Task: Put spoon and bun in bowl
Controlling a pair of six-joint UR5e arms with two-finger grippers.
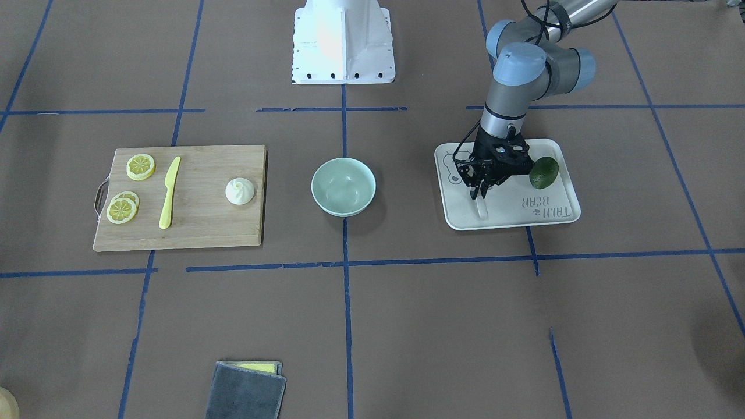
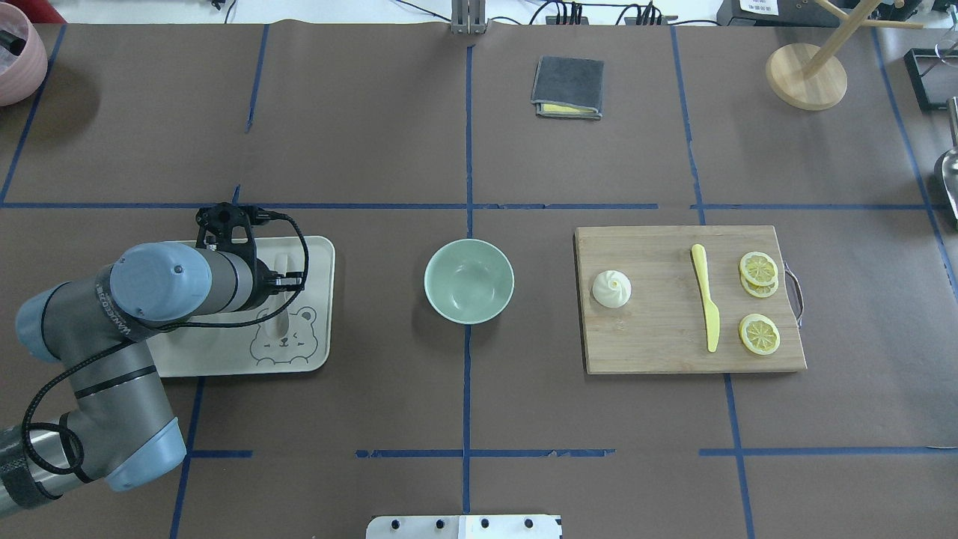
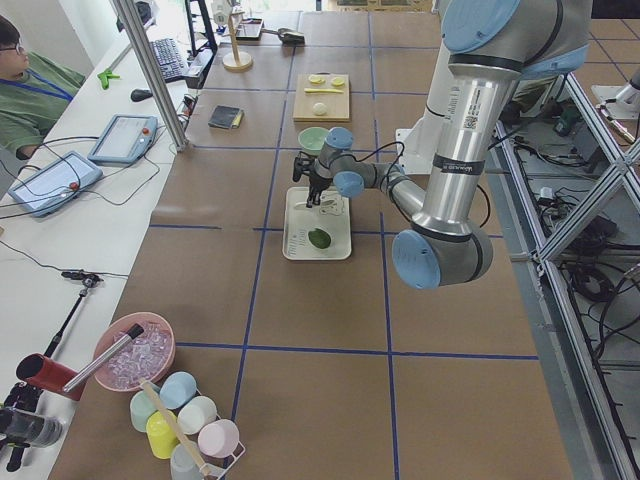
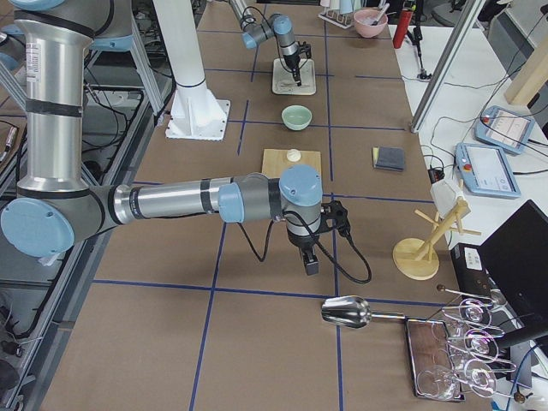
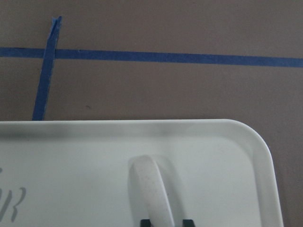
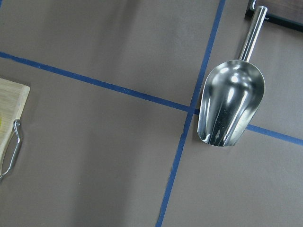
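The off-white spoon (image 5: 151, 194) lies on the white bear tray (image 1: 547, 218); part of it shows in the overhead view (image 2: 281, 263). My left gripper (image 1: 480, 195) is down on the tray, its fingertips (image 5: 146, 221) close on either side of the spoon's handle. The mint-green bowl (image 1: 343, 186) stands empty at the table's middle, also in the overhead view (image 2: 469, 281). The white bun (image 1: 240, 191) sits on the wooden board (image 1: 198, 233). My right gripper (image 4: 308, 261) hangs over bare table far from these; I cannot tell whether it is open or shut.
A dark green avocado-like fruit (image 1: 544, 172) lies on the tray beside the left gripper. A yellow knife (image 1: 169, 192) and lemon slices (image 1: 141, 166) share the board. A grey cloth (image 1: 247, 390) lies at the operators' edge. A metal scoop (image 6: 230, 101) lies below the right wrist.
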